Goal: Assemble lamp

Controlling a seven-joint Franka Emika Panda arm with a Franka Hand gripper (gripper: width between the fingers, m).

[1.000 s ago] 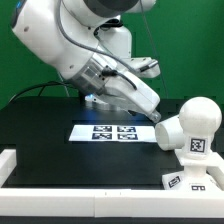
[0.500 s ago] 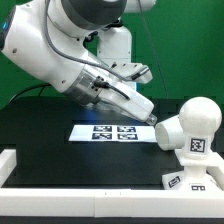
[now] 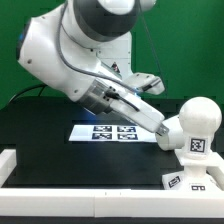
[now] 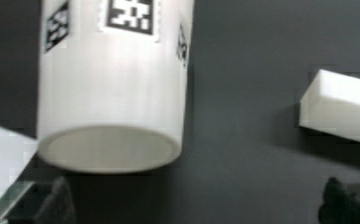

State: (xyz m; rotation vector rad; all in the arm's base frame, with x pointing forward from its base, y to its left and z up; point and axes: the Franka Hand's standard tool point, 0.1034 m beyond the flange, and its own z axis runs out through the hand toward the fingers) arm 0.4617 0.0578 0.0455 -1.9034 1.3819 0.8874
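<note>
While the bulb (image 3: 190, 127) stands on the base (image 3: 192, 180) at the exterior view's right, the gripper (image 3: 163, 128) sits by the shade, fingers spread apart; the shade is not yet on the bulb, so fitting it remains.

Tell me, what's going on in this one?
The Franka arm is lined up on the lamp's shade, which sits on the black table at the exterior view's right, just past the marker board. The gripper is open. In the wrist view its fingers are spread wide in front of the round end of the shade, not closed on it. The tagged white base stands under the bulb near the table's front edge.
</note>
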